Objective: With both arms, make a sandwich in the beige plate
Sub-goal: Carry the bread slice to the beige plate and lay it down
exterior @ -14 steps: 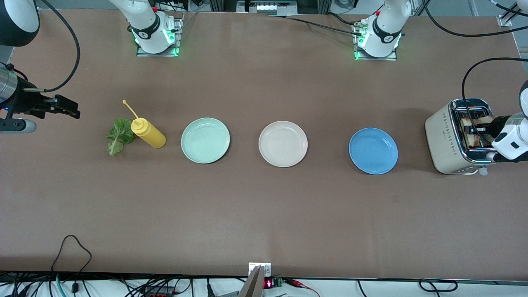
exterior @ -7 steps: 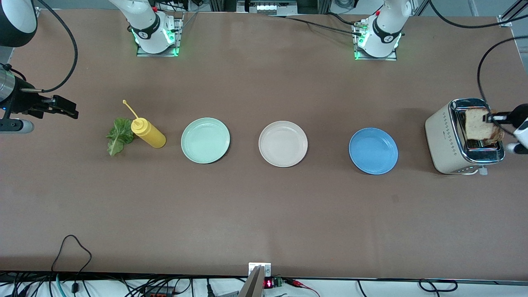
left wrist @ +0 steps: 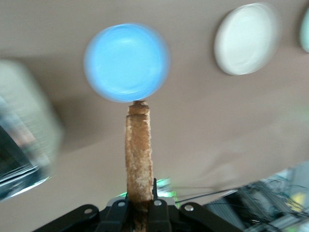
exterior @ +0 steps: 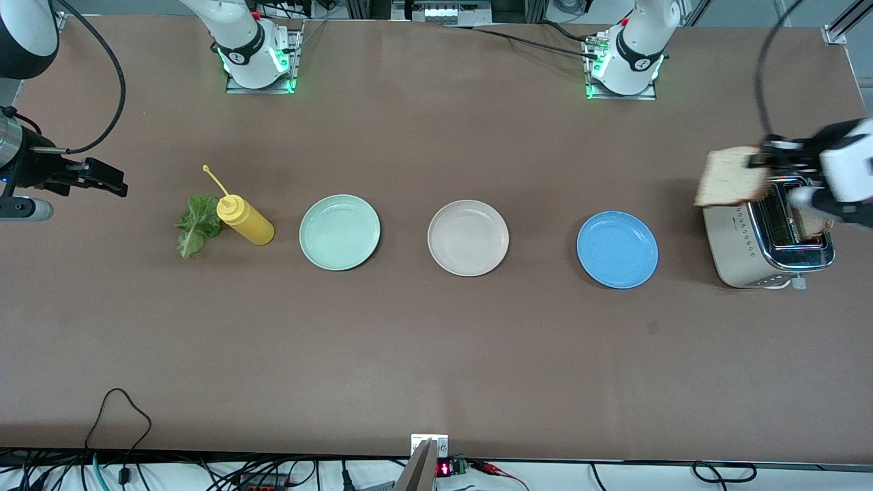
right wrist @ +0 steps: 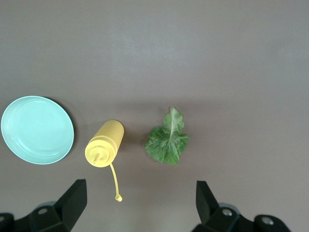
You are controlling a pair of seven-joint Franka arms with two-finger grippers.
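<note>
Left gripper (exterior: 756,162) up over toaster (exterior: 764,239) at left arm's end of desk (exterior: 436,354), fingers (left wrist: 155,212) clenched on bread slice (exterior: 731,176), slice clear of slot. Second slice (exterior: 811,224) sits in toaster. Beige plate (exterior: 468,237) bare, mid-desk, between mint plate (exterior: 339,232) and blue plate (exterior: 617,249). Lettuce leaf (exterior: 198,225) lies near yellow bottle (exterior: 245,219) toward right arm's end. Right gripper (exterior: 102,176) waits in air there, fingers spread wide, grasping nothing.

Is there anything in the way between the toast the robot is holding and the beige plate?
Only the blue plate lies on the table between them. The left gripper holds the bread slice in the air beside the toaster, so it can likely pass over to the beige plate.
</note>
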